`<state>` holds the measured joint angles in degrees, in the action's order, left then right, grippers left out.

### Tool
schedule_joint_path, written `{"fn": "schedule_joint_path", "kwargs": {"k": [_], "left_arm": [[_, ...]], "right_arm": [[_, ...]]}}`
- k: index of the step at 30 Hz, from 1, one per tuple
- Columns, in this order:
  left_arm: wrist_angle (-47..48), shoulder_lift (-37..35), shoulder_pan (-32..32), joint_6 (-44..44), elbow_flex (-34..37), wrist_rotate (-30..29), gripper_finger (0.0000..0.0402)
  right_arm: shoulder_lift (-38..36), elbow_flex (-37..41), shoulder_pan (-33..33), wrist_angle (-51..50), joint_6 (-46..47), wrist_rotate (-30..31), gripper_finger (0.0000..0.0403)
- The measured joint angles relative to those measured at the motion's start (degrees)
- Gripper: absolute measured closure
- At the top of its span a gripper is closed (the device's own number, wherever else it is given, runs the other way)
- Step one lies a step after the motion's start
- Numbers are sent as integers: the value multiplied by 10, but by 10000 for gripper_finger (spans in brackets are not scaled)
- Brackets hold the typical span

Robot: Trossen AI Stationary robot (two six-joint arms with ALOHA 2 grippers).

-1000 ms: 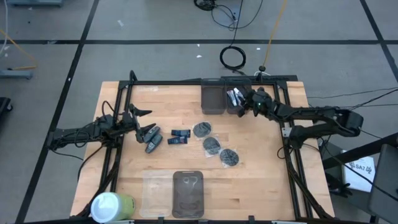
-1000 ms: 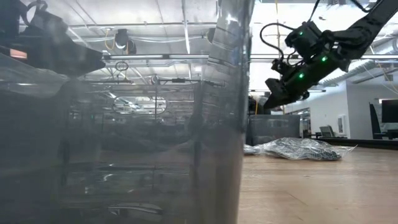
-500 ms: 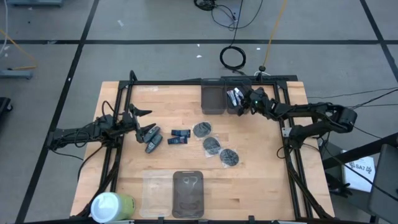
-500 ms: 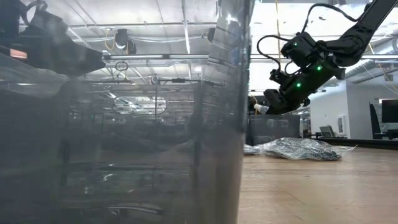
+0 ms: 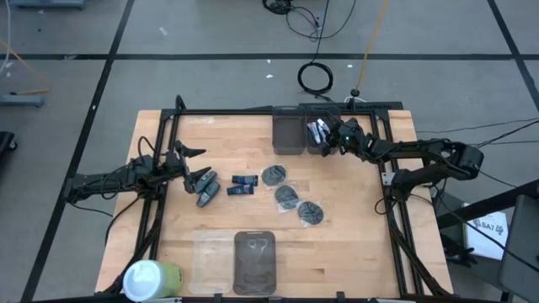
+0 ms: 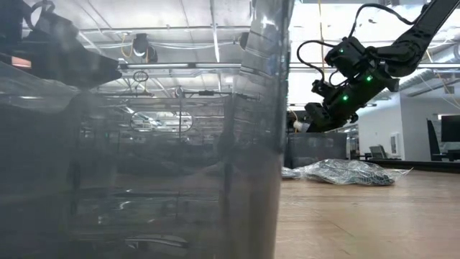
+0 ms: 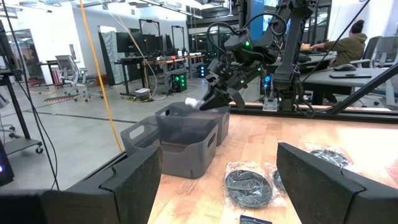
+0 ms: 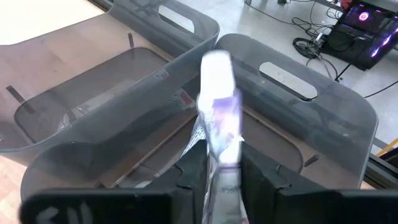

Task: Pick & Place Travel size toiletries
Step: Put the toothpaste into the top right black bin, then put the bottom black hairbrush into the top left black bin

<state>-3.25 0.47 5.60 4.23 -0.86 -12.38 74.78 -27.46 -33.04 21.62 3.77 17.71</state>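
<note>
My right gripper [image 5: 334,140] hovers over the right one of two dark see-through bins [image 5: 318,135] at the table's far edge, shut on a small white tube [image 8: 217,106] with blue-purple marks. More white tubes [image 5: 315,129] lie inside that bin. On the table lie three dark round flat packets [image 5: 287,195], two dark blue packs [image 5: 242,184] and two grey oblong bottles [image 5: 205,195]. My left gripper [image 5: 197,166] waits open at the table's left, beside the bottles. In the left wrist view its fingers stand wide apart, touching nothing. My right gripper pinches the white tube between its two fingers at the tube's lower part [image 8: 222,163]. The tube's free end [image 8: 216,65] sticks out past the fingertips. The fingers slant down toward the table's left, and the tube is down near the bin's rim.
The left bin [image 5: 288,133] stands against the right one. A white-and-green cylinder [image 5: 152,279] stands at the near left corner. A clear tray [image 5: 210,261] and a dark one [image 5: 254,263] lie at the near edge. Dark frame rails [image 5: 160,210] run along both sides.
My right gripper moved a little toward the table's left, farther over the right bin, and tipped downward, carrying the tube with it. It has kept still for the last half second. Nothing else moved.
</note>
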Motion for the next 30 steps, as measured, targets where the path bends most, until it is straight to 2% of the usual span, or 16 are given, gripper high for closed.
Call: {"fn": "schedule_joint_path", "kwargs": {"k": [8, 13, 16, 24, 30], "left_arm": [[0, 0, 0, 0, 0, 0, 91], [0, 0, 0, 0, 0, 0, 92], [0, 0, 0, 0, 0, 0, 92], [0, 0, 0, 0, 0, 0, 91], [0, 0, 0, 0, 0, 0, 91]], "right_arm": [[0, 0, 0, 0, 0, 0, 262], [0, 0, 1, 0, 0, 0, 239], [-5, 0, 6, 0, -1, -9, 233], [-49, 0, 40, 9, -4, -105, 238], [-100, 0, 87, 9, -24, -111, 240]]}}
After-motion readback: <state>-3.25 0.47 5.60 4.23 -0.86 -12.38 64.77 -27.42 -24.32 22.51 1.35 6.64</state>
